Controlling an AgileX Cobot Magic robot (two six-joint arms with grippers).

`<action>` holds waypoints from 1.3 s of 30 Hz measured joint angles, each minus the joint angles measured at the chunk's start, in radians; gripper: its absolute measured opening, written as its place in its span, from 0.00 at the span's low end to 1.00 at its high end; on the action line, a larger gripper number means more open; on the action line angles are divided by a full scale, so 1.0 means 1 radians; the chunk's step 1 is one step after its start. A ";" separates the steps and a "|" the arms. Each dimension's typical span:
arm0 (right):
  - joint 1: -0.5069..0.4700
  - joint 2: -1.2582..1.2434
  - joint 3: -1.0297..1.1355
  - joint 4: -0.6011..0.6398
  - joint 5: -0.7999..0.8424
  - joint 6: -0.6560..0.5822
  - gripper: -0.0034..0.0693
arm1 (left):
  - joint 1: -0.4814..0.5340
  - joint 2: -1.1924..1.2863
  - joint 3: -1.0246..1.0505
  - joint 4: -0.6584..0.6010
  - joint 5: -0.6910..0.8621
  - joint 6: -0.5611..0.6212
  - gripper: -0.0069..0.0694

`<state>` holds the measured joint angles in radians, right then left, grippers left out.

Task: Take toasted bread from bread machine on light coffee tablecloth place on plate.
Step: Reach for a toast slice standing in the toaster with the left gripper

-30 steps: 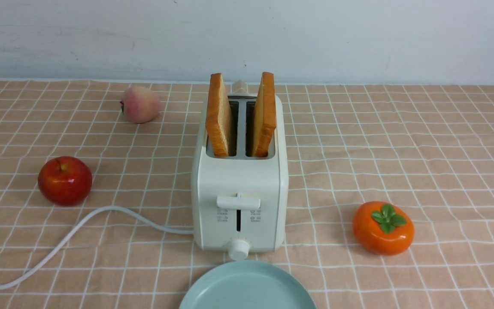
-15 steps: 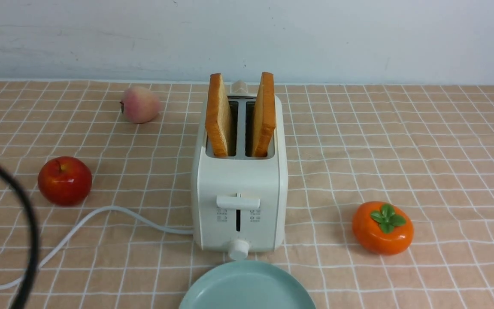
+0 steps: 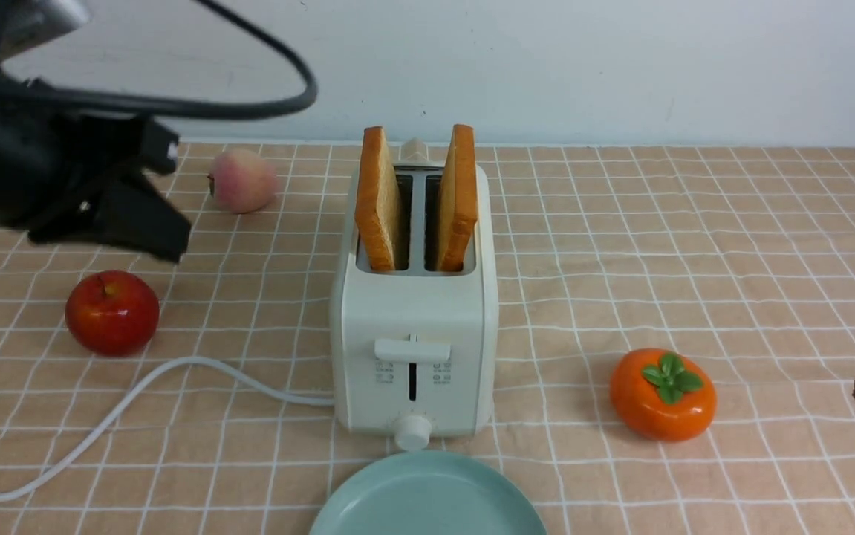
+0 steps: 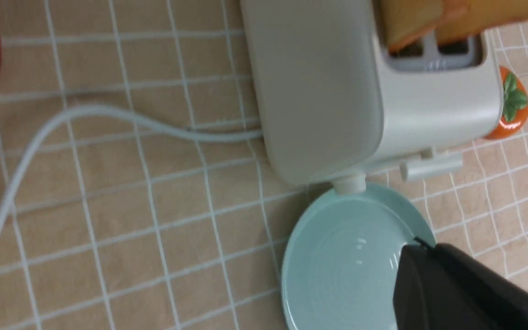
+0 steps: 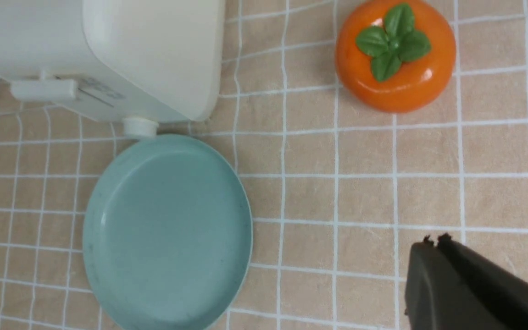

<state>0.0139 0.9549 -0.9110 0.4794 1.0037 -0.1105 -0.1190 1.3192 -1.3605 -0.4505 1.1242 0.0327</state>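
Two square crusty toasts (image 3: 379, 200) are standing in a boxy toaster (image 3: 414, 319) behind a round smooth plate (image 3: 427, 494). Left gripper (image 3: 171, 245) and right gripper (image 5: 433, 242) are hovering, fingers pressed together.

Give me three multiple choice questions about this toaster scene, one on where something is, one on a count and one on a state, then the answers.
1. Where is the plate relative to the bread machine?
A) in front of it, on the robot's side
B) behind it
C) on top of it

2. How many slices of toasted bread stand in the slots?
A) one
B) two
C) three

3. How is the left claw?
A) shut on a slice
B) wide open
C) shut, holding nothing

Answers:
1 A, the plate lies just before the machine's front face, at the near edge of the front view.
2 B, one slice stands in each slot.
3 C, the left wrist view shows it closed with nothing in it.
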 joint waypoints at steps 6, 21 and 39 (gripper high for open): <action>0.001 0.002 0.000 0.026 -0.034 0.000 0.05 | -0.195 0.201 -0.231 0.225 -0.044 -0.143 0.07; 0.001 0.002 0.000 0.058 -0.016 0.000 0.08 | -0.316 0.399 -0.335 0.339 -0.232 -0.349 0.85; 0.001 0.002 0.000 0.094 -0.013 -0.004 0.09 | -0.317 0.372 -0.335 0.464 -0.225 -0.614 0.16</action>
<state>0.0147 0.9568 -0.9110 0.5737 0.9903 -0.1141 -0.4356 1.6911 -1.6954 0.0132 0.8994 -0.5816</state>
